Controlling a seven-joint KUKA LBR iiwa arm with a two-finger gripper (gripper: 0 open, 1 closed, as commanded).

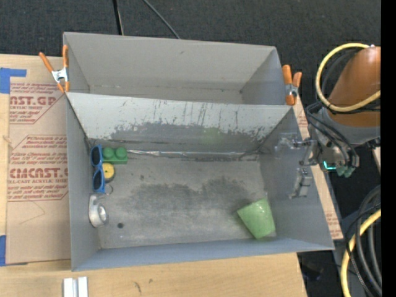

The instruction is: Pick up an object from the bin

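The gripper stands at the bin's right side, over the sloped right wall and clear of the floor. Whether it is apart or together cannot be told, and nothing shows in its grasp. Behind it the arm carries an orange cover and yellow cable loops.

Nearest thing: a pale green cup, lying on its side on the floor at the front right, below and left of the gripper, apart from it.

The rest lies along the left wall, well apart from the gripper: blue sunglasses, a green block just beside them, a small yellow piece, and a silvery ring-shaped item at the front left.

Surface: the grey metal bin has a dull floor worn in pale patches, and its back wall is streaked with vertical scratches. Beyond the bin the ground is dark.
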